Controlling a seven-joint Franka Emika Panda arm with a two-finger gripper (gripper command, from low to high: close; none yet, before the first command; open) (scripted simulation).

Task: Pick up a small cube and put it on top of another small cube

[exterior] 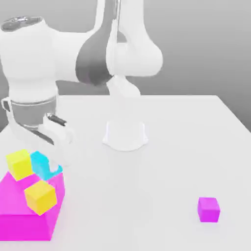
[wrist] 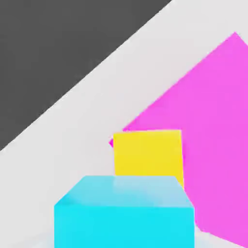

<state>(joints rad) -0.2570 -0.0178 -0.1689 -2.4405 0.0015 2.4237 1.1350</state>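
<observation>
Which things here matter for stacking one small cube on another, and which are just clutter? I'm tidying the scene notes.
In the job:
- cyan cube, held in the shut gripper
- small magenta cube, the likely base

Lying about:
- two yellow cubes
- big magenta block

The arm (exterior: 54,54) has a smooth, white, plastic-looking shell with a soft sheen — its grey joint bands look faintly metallic. The surface (exterior: 186,142) is plain, matt white. The cyan cube (wrist: 123,213), the yellow cubes (exterior: 40,197) and the large magenta block (exterior: 24,215) are flat-coloured, smooth and untextured — matt.
</observation>
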